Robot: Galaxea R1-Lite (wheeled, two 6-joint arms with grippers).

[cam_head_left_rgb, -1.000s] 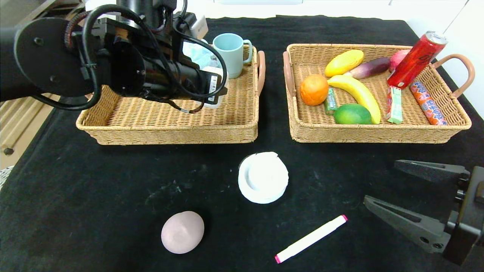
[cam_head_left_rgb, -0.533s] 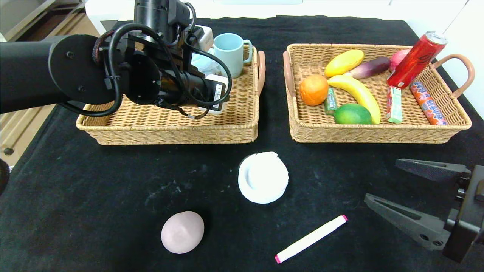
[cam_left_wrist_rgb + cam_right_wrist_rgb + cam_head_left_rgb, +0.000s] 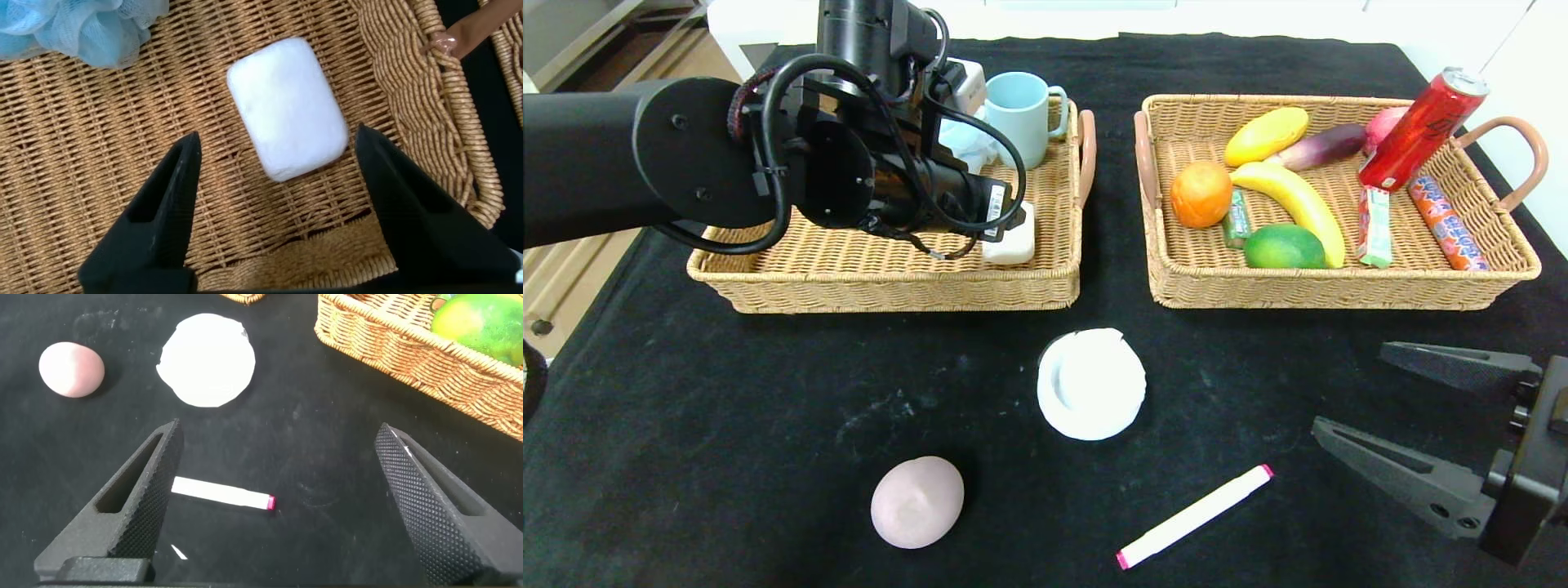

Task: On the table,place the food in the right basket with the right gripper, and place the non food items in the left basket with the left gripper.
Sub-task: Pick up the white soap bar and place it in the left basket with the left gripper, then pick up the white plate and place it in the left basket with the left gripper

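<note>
My left gripper (image 3: 278, 135) is open above the left basket (image 3: 890, 287), its fingers on either side of a white soap bar (image 3: 286, 106) without touching it. The bar (image 3: 1010, 241) lies on the basket floor near the right front corner. My right gripper (image 3: 1349, 389) is open and empty above the table's right front. The white marker (image 3: 1194, 516) lies on the cloth below it and shows between the fingers in the right wrist view (image 3: 221, 493). The white disc (image 3: 1091, 384) and pink egg lump (image 3: 917, 501) lie on the black table. The orange (image 3: 1201, 193) and gum pack (image 3: 1238, 217) are in the right basket (image 3: 1339, 291).
The left basket also holds a pale blue mug (image 3: 1021, 114) and a blue mesh puff (image 3: 90, 28). The right basket holds a banana (image 3: 1298, 204), a green fruit (image 3: 1284, 247), a red can (image 3: 1421, 131) and several other foods.
The left arm has moved only slightly. The soap bar, half hidden behind the gripper before, now lies free on the basket floor. The right arm has barely moved.
</note>
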